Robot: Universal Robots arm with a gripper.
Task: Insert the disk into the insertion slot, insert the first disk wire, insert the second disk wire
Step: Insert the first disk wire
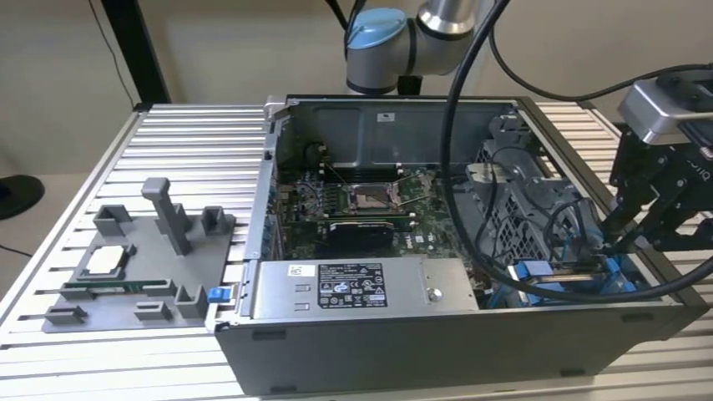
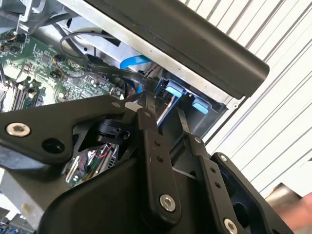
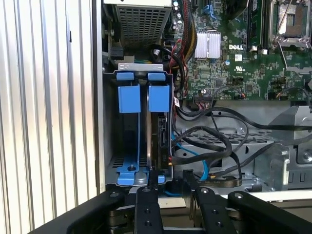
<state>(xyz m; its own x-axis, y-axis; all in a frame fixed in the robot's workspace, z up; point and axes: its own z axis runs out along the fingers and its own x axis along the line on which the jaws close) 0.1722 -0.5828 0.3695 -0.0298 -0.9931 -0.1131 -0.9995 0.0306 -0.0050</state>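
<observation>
Disk [image 3: 158,141] is seen edge-on in the slot [image 3: 140,66], clipped in its blue carrier [image 3: 159,97], in the compartment nearer the wires. The neighbouring compartment looks vacant apart from its own blue rail [image 3: 128,97]. The carrier's tab lines up with the one beside it, so seating is judged complete or nearly so. Step one is taken as done.

Wires: a black bundle [image 3: 214,139] and a blue wire [image 3: 201,163] are looped just beside the slot, over the grey cage [image 3: 273,146]. Their ends run toward the disk's near end, where they are hidden by the arm's black parts. Whether either plug is home cannot be told. Both wire steps are logged as unconfirmed.

Gripper [image 3: 170,187] is placed at the slot's near end, inside the case [image 1: 446,351], at the exterior view's right. In the second wrist view the fingers [image 2: 148,122] are held partly apart with a gap between them. Nothing is seen clamped, though the tips are partly masked by wires.

Table [image 1: 179,142] is slatted and carries the case and a grey fixture [image 1: 145,267], the latter well apart from the gripper.
</observation>
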